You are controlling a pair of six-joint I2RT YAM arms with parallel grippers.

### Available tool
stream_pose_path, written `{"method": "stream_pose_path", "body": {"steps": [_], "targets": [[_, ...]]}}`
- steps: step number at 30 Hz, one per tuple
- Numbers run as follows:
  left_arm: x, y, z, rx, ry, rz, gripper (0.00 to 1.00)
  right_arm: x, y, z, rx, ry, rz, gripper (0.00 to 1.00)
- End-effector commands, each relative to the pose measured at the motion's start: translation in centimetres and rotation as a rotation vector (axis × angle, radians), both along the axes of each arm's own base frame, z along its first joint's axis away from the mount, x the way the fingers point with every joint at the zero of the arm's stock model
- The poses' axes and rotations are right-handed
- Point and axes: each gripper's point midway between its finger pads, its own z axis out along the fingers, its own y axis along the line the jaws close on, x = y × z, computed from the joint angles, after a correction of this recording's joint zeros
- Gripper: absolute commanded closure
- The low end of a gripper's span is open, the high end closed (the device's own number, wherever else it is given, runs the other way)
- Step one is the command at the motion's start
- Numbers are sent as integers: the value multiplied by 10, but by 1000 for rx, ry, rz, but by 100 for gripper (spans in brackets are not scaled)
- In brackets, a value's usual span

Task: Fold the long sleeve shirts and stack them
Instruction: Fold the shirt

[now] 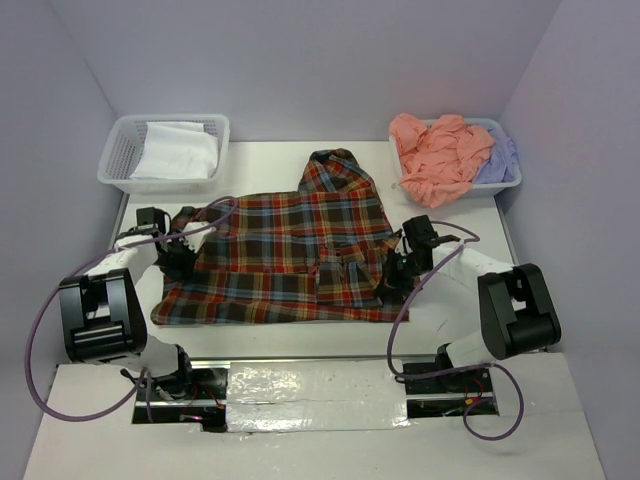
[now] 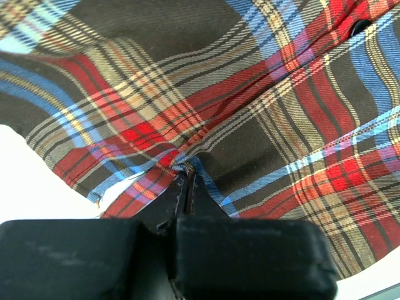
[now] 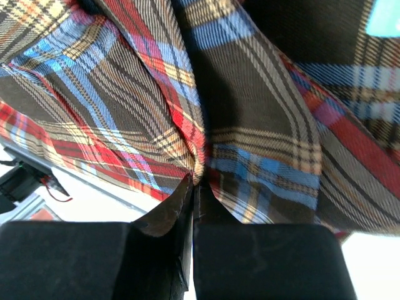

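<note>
While the plaid shirt (image 1: 290, 250) lies on the table (image 1: 450, 215), the left gripper (image 2: 186, 181) pinches one side edge, the right gripper (image 3: 194, 184) the opposite.

Bright, even light; soft shadows. The table (image 2: 25, 169) glares white in both wrist views; overhead is sharp.
</note>
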Motion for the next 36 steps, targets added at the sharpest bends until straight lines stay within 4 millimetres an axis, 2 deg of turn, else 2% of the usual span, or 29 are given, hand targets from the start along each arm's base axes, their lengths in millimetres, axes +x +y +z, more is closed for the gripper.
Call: {"method": "stream_pose_path", "body": {"steps": [1, 3, 6, 11, 17, 20, 21, 22, 23, 24, 25, 26, 27, 28, 29, 31, 32, 33, 34, 35, 36], "targets": [[15, 5, 27, -6, -84, 44, 100, 0, -8, 13, -53, -48, 25, 100], [17, 12, 33, 7, -94, 82, 100, -1, -17, 15, -101, -61, 10, 100], [18, 21, 35, 16, -105, 135, 100, -6, -19, 20, -103, -71, -5, 100], [19, 10, 34, -49, -116, 147, 100, -6, -13, 15, -69, -57, 3, 100], [27, 18, 28, -23, -147, 198, 100, -6, -22, 11, -117, -65, -16, 100], [29, 21, 26, -11, -167, 202, 100, -7, -17, 8, -84, -70, -13, 100], [28, 18, 23, -19, -157, 195, 97, -9, -14, 5, -73, -62, -2, 92], [27, 12, 23, -47, -154, 183, 82, -8, -12, 5, -62, -61, 3, 67], [21, 5, 22, -71, -120, 163, 66, -7, -14, 5, -74, -58, 1, 55], [18, 1, 22, -83, -110, 156, 45, -5, -17, 10, -96, -58, -10, 47], [16, 0, 24, -86, -105, 160, 39, -2, -22, 14, -122, -70, -31, 35], [16, 4, 29, -70, -108, 178, 33, 3, -26, 25, -141, -115, -51, 29], [17, 8, 32, -56, -109, 208, 23, 11, -35, 32, -190, -152, -96, 24], [18, 13, 36, -33, -112, 232, 22, 9, -41, 36, -210, -152, -118, 15], [25, 26, 48, 13, -133, 272, 21, 11, -44, 44, -215, -175, -137, 14], [26, 35, 62, 39, -140, 318, 20, 8, -50, 47, -243, -169, -167, 17], [29, 39, 80, 58, -171, 336, 20, 9, -51, 54, -246, -190, -177, 21], [30, 40, 90, 61, -192, 339, 20, 8, -57, 58, -279, -203, -188, 33], [29, 38, 98, 57, -206, 333, 20, 10, -58, 64, -292, -229, -179, 40], [31, 35, 116, 55, -252, 310, 21, 17, -56, 83, -289, -295, -170, 48], [24, 24, 119, 21, -234, 271, 20, 20, -51, 93, -287, -332, -150, 69]]}}
